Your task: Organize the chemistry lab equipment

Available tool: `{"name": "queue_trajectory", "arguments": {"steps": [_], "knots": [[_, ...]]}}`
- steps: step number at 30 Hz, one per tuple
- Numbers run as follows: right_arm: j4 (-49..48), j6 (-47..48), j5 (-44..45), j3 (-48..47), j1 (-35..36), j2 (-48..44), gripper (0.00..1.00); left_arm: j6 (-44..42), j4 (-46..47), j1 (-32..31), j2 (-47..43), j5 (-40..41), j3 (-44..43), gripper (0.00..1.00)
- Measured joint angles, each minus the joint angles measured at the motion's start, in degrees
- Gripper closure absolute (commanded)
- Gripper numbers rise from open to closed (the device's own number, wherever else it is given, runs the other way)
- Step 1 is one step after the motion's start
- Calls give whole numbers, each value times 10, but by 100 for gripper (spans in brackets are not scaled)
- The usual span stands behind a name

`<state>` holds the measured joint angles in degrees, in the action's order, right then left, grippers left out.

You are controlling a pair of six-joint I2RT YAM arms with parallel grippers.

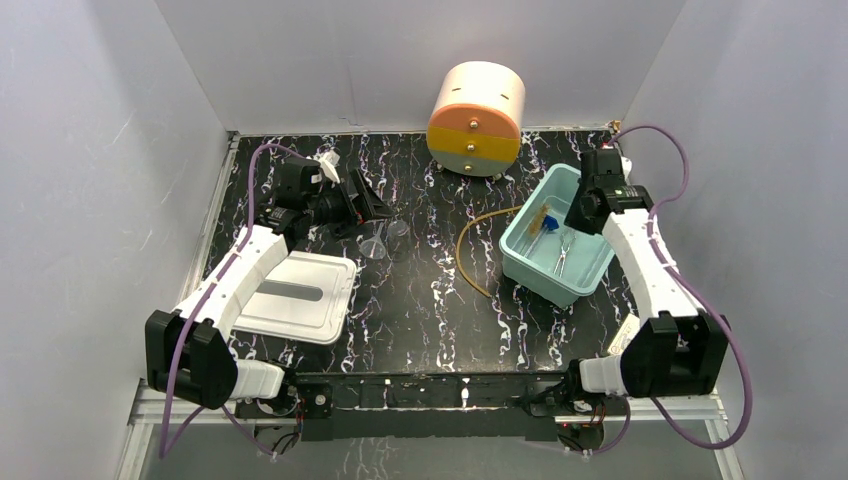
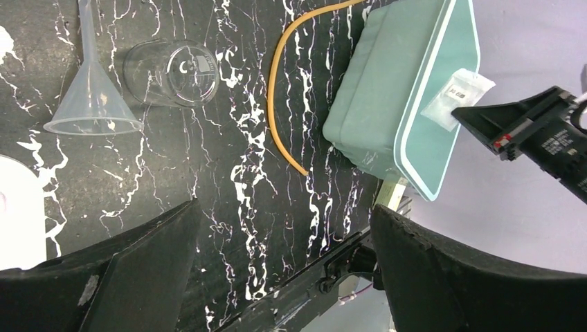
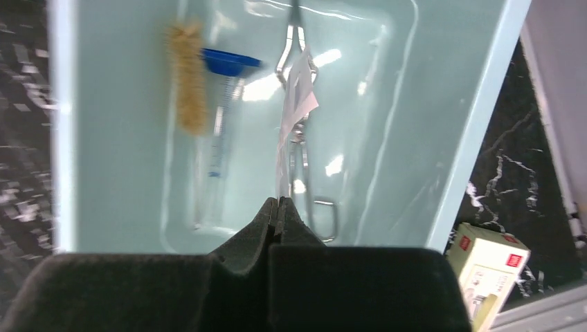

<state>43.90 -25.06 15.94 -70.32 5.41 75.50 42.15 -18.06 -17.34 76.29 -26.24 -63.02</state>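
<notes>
A black, white-veined table (image 1: 420, 320) sits between pale walls (image 1: 90, 150). Nearest lie a white lid (image 1: 300, 295) on the left and a card box (image 1: 628, 335) on the right. Mid-table, tubing (image 2: 270, 104) curves beside a teal bin (image 1: 525, 272) holding scissors (image 1: 563, 252), a brush (image 3: 188, 76) and a tube (image 3: 218, 124). The right gripper (image 3: 279, 207) pinches a bag (image 3: 296, 90) above the bin. The left gripper (image 2: 284, 228) gapes wide and empty near the funnel (image 2: 93, 104) and beaker (image 2: 173, 72). A drawer unit (image 1: 477, 120) stands farthest.

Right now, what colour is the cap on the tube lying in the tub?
Blue cap, clear tube; shows best in the right wrist view.
</notes>
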Motion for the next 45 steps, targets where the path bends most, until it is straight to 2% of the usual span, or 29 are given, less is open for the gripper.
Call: {"name": "queue_trajectory", "arguments": {"steps": [14,20,29,39,45], "knots": [[2,41,119,15,0,182,99,-15,-10,0,0,1,-14,9],[34,37,128,-29,0,226,65,-17,-14,0,0,1,-15,9],[59,43,78,-94,12,187,53,-19,-15,0,3,-1,-15,9],[41,43,-4,-195,149,102,46,-23,-33,0,12,17,-16,9],[0,44,-44,-202,232,108,43,-23,-46,0,12,39,-16,9]]}}
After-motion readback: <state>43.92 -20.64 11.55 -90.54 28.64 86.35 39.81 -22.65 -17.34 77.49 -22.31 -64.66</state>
